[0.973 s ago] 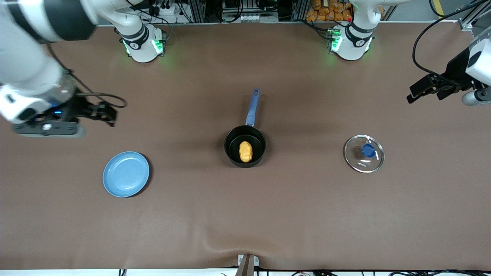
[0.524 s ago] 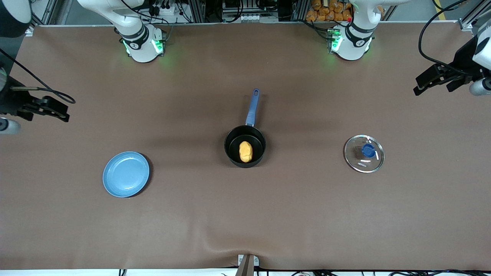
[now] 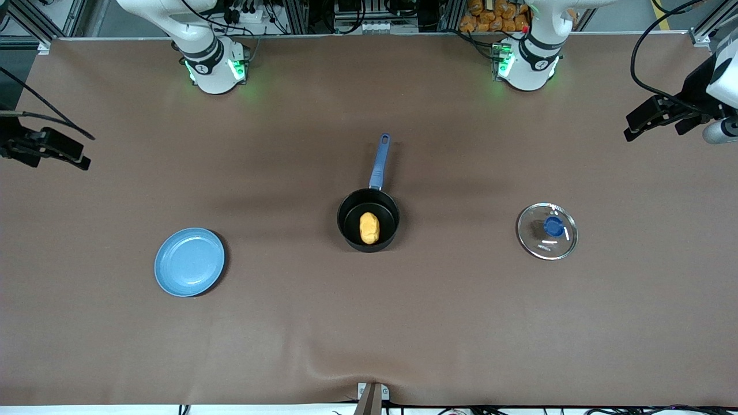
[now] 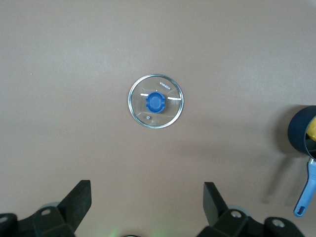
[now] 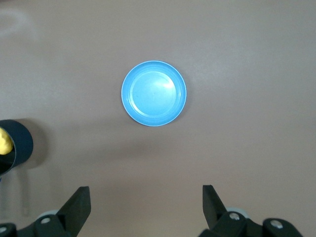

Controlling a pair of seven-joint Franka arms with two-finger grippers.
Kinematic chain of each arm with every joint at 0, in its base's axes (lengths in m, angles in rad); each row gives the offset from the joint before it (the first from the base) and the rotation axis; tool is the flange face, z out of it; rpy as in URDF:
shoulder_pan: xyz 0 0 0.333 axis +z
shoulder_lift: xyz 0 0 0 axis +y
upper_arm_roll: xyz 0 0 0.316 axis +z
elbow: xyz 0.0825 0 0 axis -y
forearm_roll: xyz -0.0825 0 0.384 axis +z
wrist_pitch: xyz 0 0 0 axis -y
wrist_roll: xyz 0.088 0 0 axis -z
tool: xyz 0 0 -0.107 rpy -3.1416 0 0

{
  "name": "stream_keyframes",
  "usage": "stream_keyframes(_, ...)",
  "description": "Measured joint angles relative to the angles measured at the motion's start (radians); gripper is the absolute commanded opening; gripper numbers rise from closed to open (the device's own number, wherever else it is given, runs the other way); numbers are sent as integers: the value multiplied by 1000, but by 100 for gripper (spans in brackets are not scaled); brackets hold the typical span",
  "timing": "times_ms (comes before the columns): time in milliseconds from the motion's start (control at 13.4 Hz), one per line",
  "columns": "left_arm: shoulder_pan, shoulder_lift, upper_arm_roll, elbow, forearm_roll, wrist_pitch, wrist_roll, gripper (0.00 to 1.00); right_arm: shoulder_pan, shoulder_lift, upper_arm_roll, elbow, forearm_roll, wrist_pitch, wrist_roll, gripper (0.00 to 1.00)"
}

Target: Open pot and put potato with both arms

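Resting on a brown, slightly wrinkled desk [image 3: 369,323] are three things, seen from a high camera facing two white arms. Nearest the camera, at lower left of the frame, lies a flat, glossy light-blue plate [image 3: 189,261], round and bare. At frame centre sits the pot [image 3: 368,219], a small round black pan whose straight blue handle points toward the top of the frame. Inside it lies the potato [image 3: 369,227], a lumpy yellow-orange oval, so the placing looks done. At right of centre the lid [image 3: 546,230] lies flat on the desk, clear glass with a blue knob upward, probably set well apart to keep the pot's mouth free. At the left edge, upper half, the right gripper [image 3: 49,151] hangs high above the plate's end of the desk, its fingers spread wide and holding nothing. At the upper right edge the left gripper [image 3: 660,118] hangs likewise, spread and holding nothing. Both arms seem parked out of the way.
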Motion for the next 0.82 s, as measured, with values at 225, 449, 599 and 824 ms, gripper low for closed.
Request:
stream_keyframes(225, 0, 0, -4, 1, 1, 0, 0, 100, -4, -19, -14, -93, 12, 83, -9, 100)
stream_keyframes(449, -1, 0, -5, 1, 2, 0, 0, 100, 22, -40, -25, -129, 25, 98, -29, 100)
stream_keyframes(599, -1, 0, -5, 1, 2, 0, 1, 100, 38, -45, -25, -128, 25, 108, -29, 100)
stream_keyframes(824, -1, 0, -5, 6, 2, 0, 1, 100, 43, -48, -25, -110, 25, 109, -32, 100)
